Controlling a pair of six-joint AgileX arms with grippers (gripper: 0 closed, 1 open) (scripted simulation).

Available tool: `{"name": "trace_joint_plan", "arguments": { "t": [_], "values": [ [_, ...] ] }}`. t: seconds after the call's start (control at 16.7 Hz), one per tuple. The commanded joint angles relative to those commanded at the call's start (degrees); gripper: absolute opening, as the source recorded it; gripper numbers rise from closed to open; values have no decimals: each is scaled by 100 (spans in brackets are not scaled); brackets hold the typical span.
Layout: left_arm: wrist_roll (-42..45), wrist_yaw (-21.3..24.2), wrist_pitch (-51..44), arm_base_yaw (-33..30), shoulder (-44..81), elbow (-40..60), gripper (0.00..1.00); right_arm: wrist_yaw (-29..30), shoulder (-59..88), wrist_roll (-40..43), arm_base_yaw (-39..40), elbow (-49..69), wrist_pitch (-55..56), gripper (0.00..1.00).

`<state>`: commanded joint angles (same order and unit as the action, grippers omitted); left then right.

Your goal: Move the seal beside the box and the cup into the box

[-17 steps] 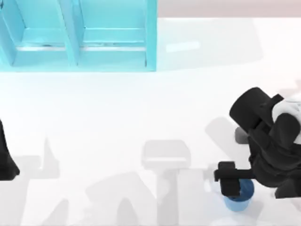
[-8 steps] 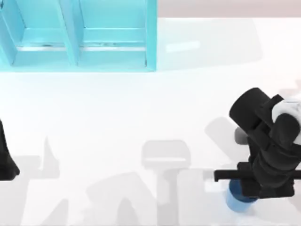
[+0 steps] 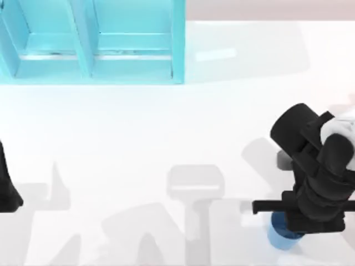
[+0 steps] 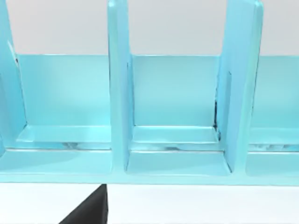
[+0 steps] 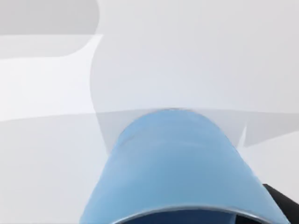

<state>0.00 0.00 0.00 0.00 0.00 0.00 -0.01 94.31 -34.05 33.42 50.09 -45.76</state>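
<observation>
Blue cup (image 3: 284, 237) sat near table's front right corner, under my right gripper (image 3: 297, 226); couldn't tell whether fingers pinched it. Box (image 3: 91, 41) at back left, compartments empty. Cup transfer pending, seal too. Left arm (image 3: 6, 185) parked at left edge.

Plain blue cup (image 3: 282, 237) (darker inside), turquoise box (image 3: 91, 41), white table (image 3: 166, 127), black arms.

Blue cup (image 3: 282, 237) (image 5: 177, 168), plain, no handle; on table nr front-right edge, partly hidden.
</observation>
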Motion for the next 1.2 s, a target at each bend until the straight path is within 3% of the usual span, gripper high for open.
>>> {"name": "trace_joint_plan", "arguments": {
  "t": [0.3,0.72,1.2],
  "values": [
    [0,0,0,0,0,0,100,-6,-264,377,-411,195,-427,0],
    [0,0,0,0,0,0,100,-2,-1476,2071,-2053,848,-2367,0],
    [0,0,0,0,0,0,100,-18,-1627,2389,-2366,966,-2434,0]
  ]
}}
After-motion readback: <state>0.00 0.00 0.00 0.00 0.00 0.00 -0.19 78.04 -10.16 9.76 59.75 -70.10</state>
